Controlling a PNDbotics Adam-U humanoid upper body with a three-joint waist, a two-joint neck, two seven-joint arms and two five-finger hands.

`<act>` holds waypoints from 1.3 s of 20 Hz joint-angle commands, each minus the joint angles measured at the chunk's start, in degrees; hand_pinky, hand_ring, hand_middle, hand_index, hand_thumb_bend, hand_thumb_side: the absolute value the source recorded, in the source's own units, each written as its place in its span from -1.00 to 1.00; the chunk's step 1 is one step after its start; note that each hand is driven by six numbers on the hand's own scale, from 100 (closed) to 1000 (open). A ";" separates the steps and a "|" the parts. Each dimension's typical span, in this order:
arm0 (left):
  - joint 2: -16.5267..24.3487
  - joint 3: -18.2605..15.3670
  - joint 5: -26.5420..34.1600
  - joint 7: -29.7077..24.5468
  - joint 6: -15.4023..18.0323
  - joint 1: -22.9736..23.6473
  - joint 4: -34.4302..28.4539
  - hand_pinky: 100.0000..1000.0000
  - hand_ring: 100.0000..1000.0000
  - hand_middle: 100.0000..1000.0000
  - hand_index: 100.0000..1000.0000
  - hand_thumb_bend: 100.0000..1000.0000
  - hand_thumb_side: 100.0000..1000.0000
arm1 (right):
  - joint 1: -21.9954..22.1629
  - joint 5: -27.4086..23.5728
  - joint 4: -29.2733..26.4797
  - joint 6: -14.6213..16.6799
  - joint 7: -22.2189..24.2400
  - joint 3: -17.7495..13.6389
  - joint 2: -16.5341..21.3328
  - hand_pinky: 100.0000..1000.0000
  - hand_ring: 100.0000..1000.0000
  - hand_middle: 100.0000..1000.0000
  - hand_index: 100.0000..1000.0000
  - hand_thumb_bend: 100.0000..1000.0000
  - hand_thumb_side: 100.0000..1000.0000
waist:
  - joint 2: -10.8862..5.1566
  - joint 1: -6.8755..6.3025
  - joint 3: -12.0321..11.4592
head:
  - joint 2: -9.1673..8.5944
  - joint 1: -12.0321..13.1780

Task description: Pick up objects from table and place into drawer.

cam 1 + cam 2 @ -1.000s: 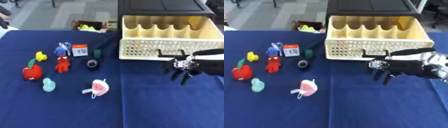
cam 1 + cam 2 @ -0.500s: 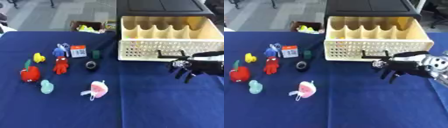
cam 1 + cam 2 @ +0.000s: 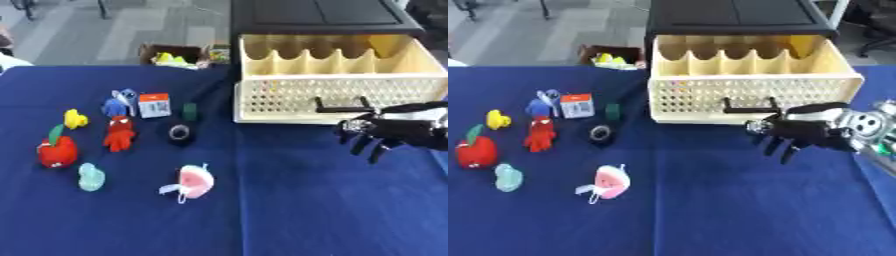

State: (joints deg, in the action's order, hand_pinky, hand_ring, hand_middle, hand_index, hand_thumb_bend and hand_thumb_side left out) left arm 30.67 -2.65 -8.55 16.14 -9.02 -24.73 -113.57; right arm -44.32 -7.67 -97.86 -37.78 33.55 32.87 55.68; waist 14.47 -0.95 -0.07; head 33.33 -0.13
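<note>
The cream drawer (image 3: 331, 95) stands pulled out at the back right, its far-right compartment showing something yellow. My right hand (image 3: 798, 134) hovers just in front of the drawer's black handle (image 3: 750, 106), fingers hanging relaxed and holding nothing. On the left of the blue table lie a red apple toy (image 3: 474, 151), a yellow duck (image 3: 497, 119), a red figure (image 3: 539, 134), a blue figure (image 3: 541, 103), an orange-and-white box (image 3: 577, 105), a green block (image 3: 612, 110), a black roll (image 3: 601, 134), a pale green piece (image 3: 508, 177) and a pink-and-white toy (image 3: 608, 181). My left hand is out of sight.
A black cabinet top (image 3: 319, 14) covers the drawer's housing. Beyond the table's far edge a cardboard box (image 3: 175, 54) with yellow contents sits on the floor. Bare blue cloth (image 3: 289, 210) spreads between the toys and my hand.
My right hand has drawn slightly back to the right and lowered a little in front of the drawer. The toys have not moved.
</note>
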 commanded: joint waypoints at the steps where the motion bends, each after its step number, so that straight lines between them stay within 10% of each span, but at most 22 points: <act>1: 0.69 -0.86 0.13 -0.27 0.22 -0.40 -1.03 -0.56 -0.12 0.00 0.38 -1.00 0.72 | -1.71 2.39 0.89 -6.87 7.49 -1.31 0.56 0.38 0.65 0.70 0.86 -1.00 1.00 | -0.94 0.06 0.03 | -0.87 -0.13; 26: 0.18 -1.23 0.60 -1.62 0.97 0.01 -1.03 -0.53 -0.11 0.01 0.39 -1.00 0.72 | -9.86 10.62 10.80 -3.48 12.11 -0.71 -5.96 0.28 0.55 0.59 0.77 -1.00 1.00 | -0.44 0.84 -0.57 | -2.00 -0.27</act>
State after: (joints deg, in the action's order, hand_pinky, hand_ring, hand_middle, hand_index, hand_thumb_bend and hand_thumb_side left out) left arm 30.14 -3.03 -8.05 14.67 -8.11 -24.35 -113.57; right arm -52.65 2.19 -87.67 -33.64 37.70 32.92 49.17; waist 14.95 -0.15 -0.51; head 32.04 -0.19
